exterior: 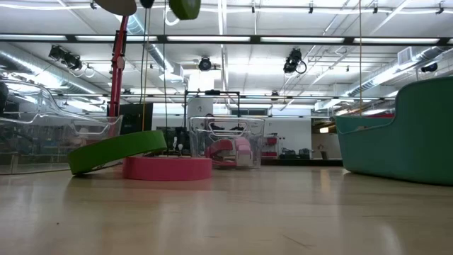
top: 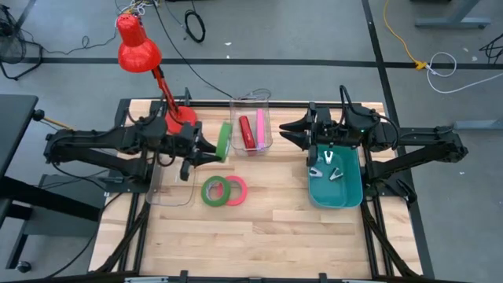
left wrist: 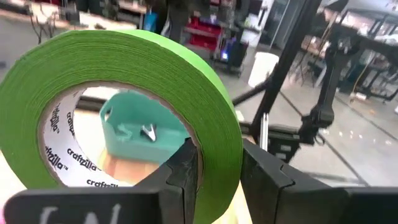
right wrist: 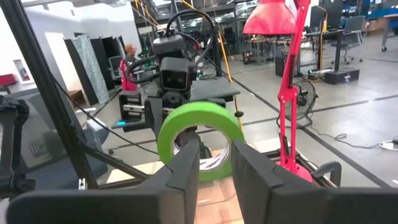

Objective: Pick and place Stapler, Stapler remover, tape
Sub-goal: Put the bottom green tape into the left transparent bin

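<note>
On the wooden table [top: 259, 228], left hand [top: 214, 151] clamps green tape [top: 225, 141]; right hand [top: 289, 132] empty, fingers apart.

The held green tape [left wrist: 124, 112] runs off the left wrist view's edges, one finger [left wrist: 186, 168] hiding part of its inner rim. In the low view only its lower edge [exterior: 184, 8] shows at the top. The lamp [exterior: 117, 64] there loses its shade to the same edge. The teal bin [exterior: 403, 134] is cut by the right edge, its contents hidden behind the wall. From above, the small metal pieces [top: 330, 165] in it are too small to name.
</note>
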`<move>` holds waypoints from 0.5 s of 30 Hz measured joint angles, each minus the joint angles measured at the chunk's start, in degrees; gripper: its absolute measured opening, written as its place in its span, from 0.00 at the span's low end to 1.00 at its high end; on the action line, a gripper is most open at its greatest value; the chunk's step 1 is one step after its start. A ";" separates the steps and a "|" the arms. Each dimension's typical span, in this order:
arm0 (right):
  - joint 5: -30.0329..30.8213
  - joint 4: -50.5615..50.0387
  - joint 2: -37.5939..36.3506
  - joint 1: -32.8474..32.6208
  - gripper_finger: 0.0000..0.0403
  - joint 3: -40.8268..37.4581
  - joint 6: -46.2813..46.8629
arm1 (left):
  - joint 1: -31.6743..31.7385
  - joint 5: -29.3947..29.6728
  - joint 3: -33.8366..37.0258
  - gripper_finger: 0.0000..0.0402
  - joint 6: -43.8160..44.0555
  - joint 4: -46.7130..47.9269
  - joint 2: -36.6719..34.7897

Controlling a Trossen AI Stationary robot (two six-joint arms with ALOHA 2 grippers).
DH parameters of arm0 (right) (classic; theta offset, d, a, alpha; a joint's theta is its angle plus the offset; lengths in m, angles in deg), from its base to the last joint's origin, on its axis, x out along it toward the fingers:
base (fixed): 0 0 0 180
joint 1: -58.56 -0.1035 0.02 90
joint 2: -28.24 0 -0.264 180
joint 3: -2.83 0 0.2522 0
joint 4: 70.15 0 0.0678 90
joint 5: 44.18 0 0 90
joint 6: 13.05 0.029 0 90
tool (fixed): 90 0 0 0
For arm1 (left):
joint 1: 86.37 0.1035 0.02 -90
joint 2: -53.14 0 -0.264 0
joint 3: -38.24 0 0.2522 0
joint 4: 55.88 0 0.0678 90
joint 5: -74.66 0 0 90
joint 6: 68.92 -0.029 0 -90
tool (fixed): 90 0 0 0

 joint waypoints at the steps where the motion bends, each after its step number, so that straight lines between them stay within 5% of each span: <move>1: 0.00 0.00 0.00 0.00 0.23 0.00 0.00 | -0.17 -0.01 0.00 0.26 0.02 1.81 -0.62; 10: 0.02 -0.09 0.00 0.00 0.17 0.00 -0.24 | -0.34 -0.02 -1.01 0.26 1.43 7.64 -4.07; 15: 0.02 -0.10 0.00 0.00 0.16 0.00 -0.39 | -0.35 0.64 -10.15 0.26 -0.72 23.80 -3.70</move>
